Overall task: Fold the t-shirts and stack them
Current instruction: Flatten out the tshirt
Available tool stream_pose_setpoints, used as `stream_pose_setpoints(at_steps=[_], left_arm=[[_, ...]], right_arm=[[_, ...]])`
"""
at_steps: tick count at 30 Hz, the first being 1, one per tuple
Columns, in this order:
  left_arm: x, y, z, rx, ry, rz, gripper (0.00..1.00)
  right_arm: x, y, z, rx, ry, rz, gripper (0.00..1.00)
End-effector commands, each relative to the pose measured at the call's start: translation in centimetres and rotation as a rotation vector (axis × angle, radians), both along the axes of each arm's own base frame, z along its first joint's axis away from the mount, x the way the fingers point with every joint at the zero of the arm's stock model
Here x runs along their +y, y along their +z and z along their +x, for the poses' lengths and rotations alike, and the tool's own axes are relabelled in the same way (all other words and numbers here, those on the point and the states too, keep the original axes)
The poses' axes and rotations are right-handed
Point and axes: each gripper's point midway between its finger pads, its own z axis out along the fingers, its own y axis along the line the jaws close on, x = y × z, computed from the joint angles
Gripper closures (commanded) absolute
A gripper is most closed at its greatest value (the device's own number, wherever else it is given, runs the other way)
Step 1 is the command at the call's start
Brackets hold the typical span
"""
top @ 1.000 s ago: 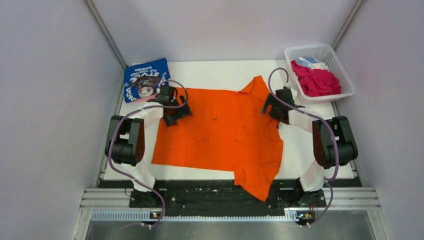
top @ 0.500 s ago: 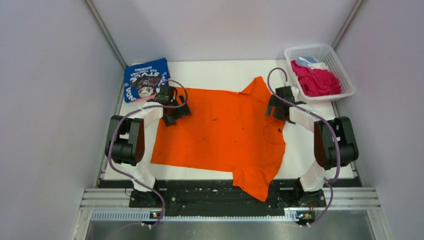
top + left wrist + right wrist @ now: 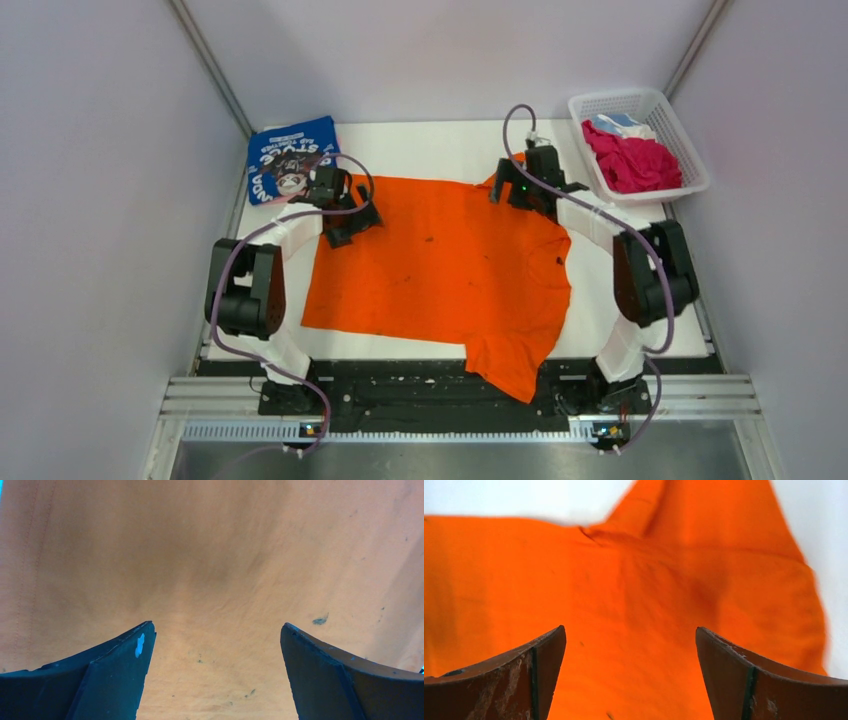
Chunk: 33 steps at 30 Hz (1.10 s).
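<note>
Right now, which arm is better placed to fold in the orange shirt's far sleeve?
Right. The right end effector is open at that sleeve; the left end effector is across the shirt, at its far left corner.

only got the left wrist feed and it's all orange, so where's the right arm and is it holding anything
Observer: The right gripper is over the far sleeve of the orange t-shirt, jaws open, holding nothing.
Operator: ok, where on the shirt is my left one
Observer: The left gripper is open at the shirt's far left corner, the hem end; the neck points right.
Operator: any other shirts around
Observer: A folded blue t-shirt lies at the far left corner of the table, and a white basket at the far right holds crumpled magenta cloth.
</note>
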Motion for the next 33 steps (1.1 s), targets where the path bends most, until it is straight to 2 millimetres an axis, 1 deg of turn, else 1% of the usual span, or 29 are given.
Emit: stream_pose_setpoints(at_steps=[1, 2, 3, 4, 5, 8, 11, 14, 17, 20, 23, 24, 26, 28, 29, 31, 32, 33], left_arm=[[0.1, 1.6, 0.1, -0.05, -0.005, 0.001, 0.01], [0.2, 1.6, 0.0, -0.05, -0.005, 0.007, 0.01], [0.3, 1.4, -0.1, -0.047, -0.004, 0.014, 0.01], [0.4, 1.2, -0.2, -0.044, -0.002, 0.018, 0.01], [0.5, 1.0, -0.2, -0.039, -0.003, 0.024, 0.01], [0.8, 0.5, -0.5, -0.024, 0.001, 0.039, 0.01], [0.9, 0.2, -0.6, -0.018, -0.001, 0.046, 0.01], [1.0, -0.1, -0.6, -0.01, -0.003, 0.052, 0.01], [1.1, -0.5, -0.5, 0.001, -0.002, 0.06, 0.01], [1.1, -0.6, -0.3, 0.008, 0.0, 0.061, 0.01], [1.0, -0.5, -0.1, 0.008, -0.002, 0.061, 0.01], [1.0, -0.3, 0.0, 0.006, -0.003, 0.06, 0.01], [0.9, -0.3, 0.1, 0.009, 0.004, 0.053, 0.01], [0.6, -0.2, 0.2, 0.005, 0.007, 0.036, 0.01], [0.5, 0.0, 0.3, 0.0, 0.01, 0.03, 0.01], [0.5, 0.3, 0.5, -0.005, 0.009, 0.029, 0.01], [0.5, 0.6, 0.7, -0.009, 0.01, 0.029, 0.01], [0.5, 1.0, 0.8, -0.015, 0.007, 0.032, 0.01]], right_arm=[[4.5, 1.6, 5.4, -0.097, 0.04, 0.149, 0.01], [4.8, 1.2, 6.5, -0.102, 0.026, 0.157, 0.01], [5.0, 0.1, 7.6, -0.099, 0.013, 0.156, 0.01], [5.3, 0.2, 8.5, -0.107, 0.009, 0.163, 0.01], [5.6, -1.0, 9.2, -0.085, 0.007, 0.161, 0.01], [6.2, -2.4, 10.9, -0.071, 0.005, 0.16, 0.01], [6.7, -3.1, 12.4, -0.101, 0.007, 0.166, 0.01], [7.3, -3.3, 13.8, -0.134, 0.028, 0.172, 0.01], [8.4, -3.3, 14.9, -0.156, 0.06, 0.195, 0.01], [9.8, -2.8, 16.4, -0.183, 0.092, 0.244, 0.01], [11.5, -1.6, 18.6, -0.244, 0.11, 0.288, 0.01], [12.1, -1.8, 19.3, -0.255, 0.113, 0.292, 0.01], [13.4, -0.8, 20.8, -0.294, 0.122, 0.301, 0.01], [14.6, 0.0, 21.8, -0.314, 0.135, 0.295, 0.01], [15.0, 0.2, 21.9, -0.306, 0.142, 0.278, 0.01], [14.9, 1.6, 22.3, -0.333, 0.139, 0.236, 0.01], [14.5, 2.2, 22.1, -0.333, 0.129, 0.211, 0.01], [14.0, 3.2, 21.8, -0.339, 0.123, 0.191, 0.01]])
